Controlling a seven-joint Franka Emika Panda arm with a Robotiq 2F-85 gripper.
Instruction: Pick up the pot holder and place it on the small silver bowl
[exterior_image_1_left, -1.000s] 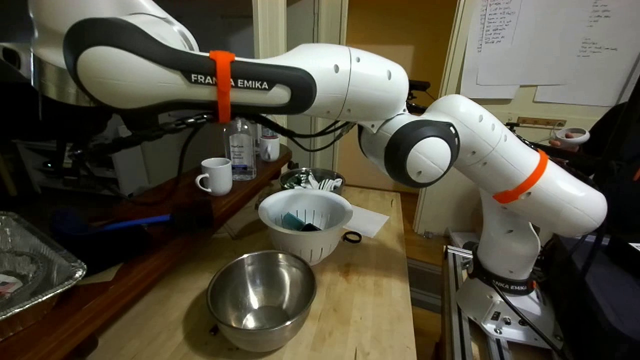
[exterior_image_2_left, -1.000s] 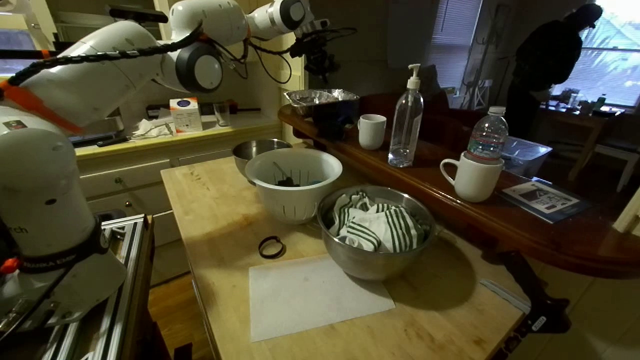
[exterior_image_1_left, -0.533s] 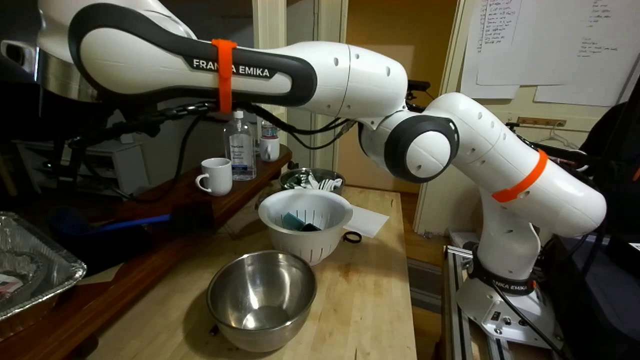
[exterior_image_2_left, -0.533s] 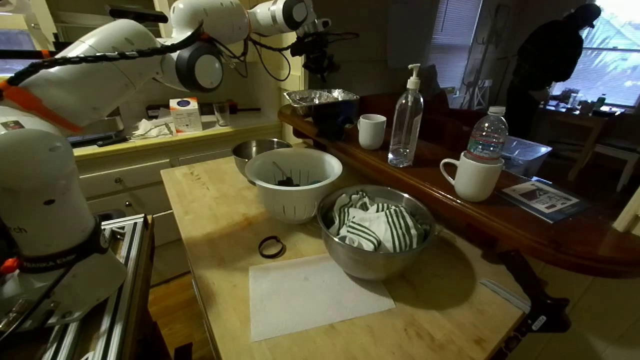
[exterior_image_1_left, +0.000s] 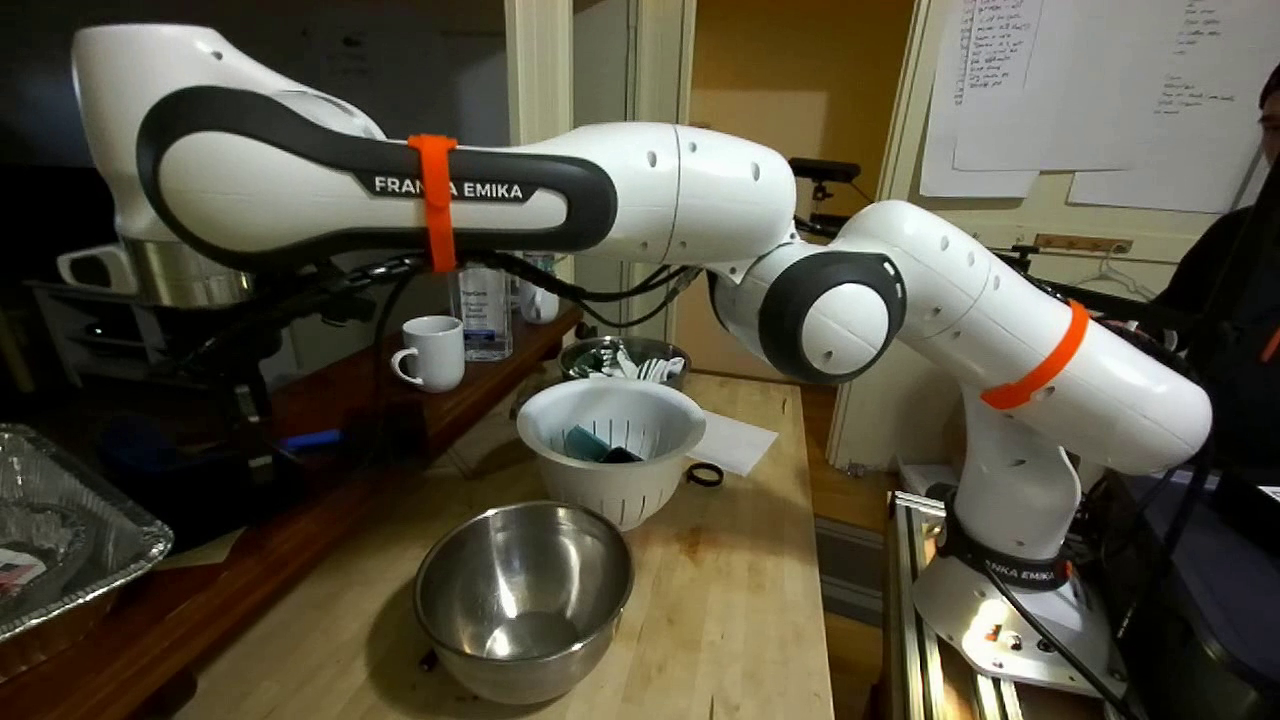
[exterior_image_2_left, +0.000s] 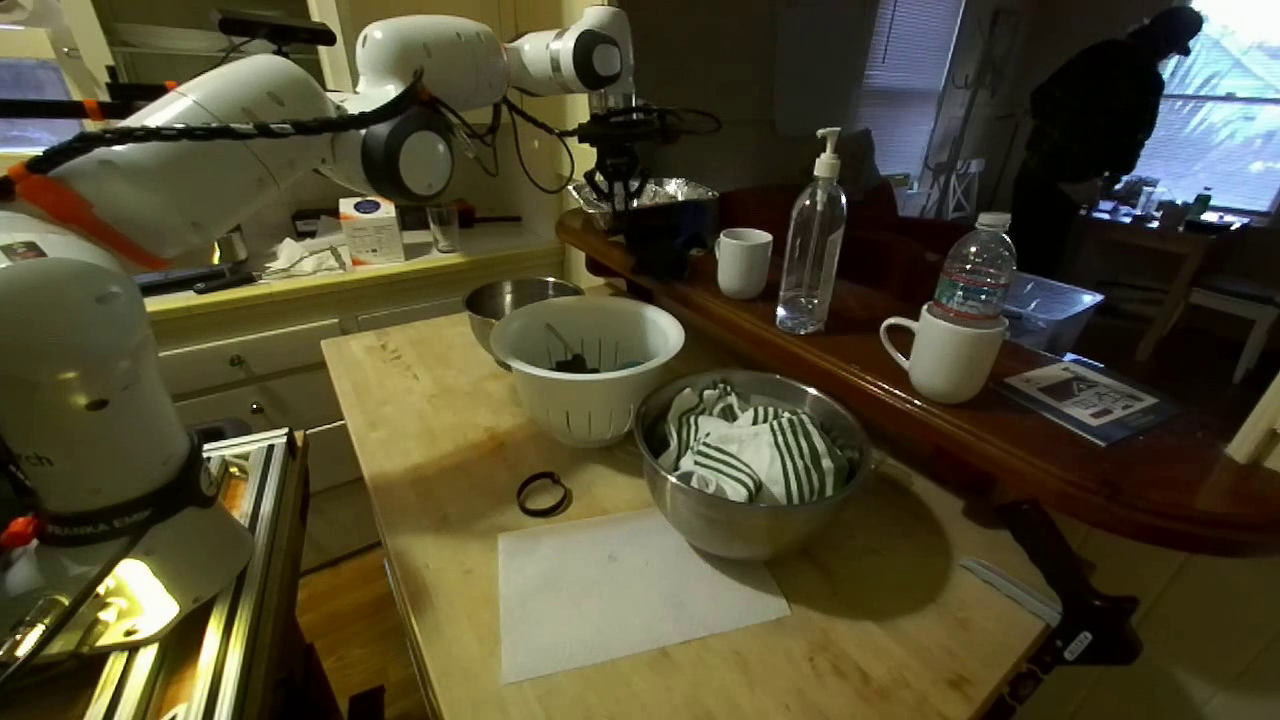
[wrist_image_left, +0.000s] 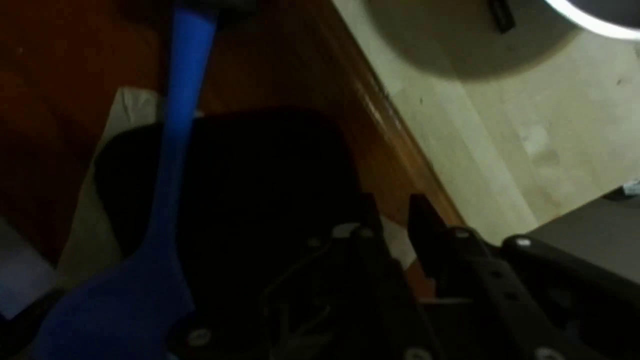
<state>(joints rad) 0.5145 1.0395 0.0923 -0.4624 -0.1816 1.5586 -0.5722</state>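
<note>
The table (exterior_image_1_left: 720, 600) bore the colander (exterior_image_1_left: 610, 490) with the silver bowl (exterior_image_1_left: 525, 570) just beside it, and on the higher ledge (exterior_image_2_left: 850, 350) the foil tray (exterior_image_1_left: 110, 510), cut off in an exterior view, stood near the pot holder (wrist_image_left: 270, 165), with the blue scoop (wrist_image_left: 172, 135) lying across it, in the way. The silver bowl showed only a sliver of rim in the wrist view, and shadow nearly swallowed the pot holder in both exterior views. The gripper (wrist_image_left: 393, 202), blurred, had its jaws apart by the pot holder's edge, touching or not I could not tell.
</note>
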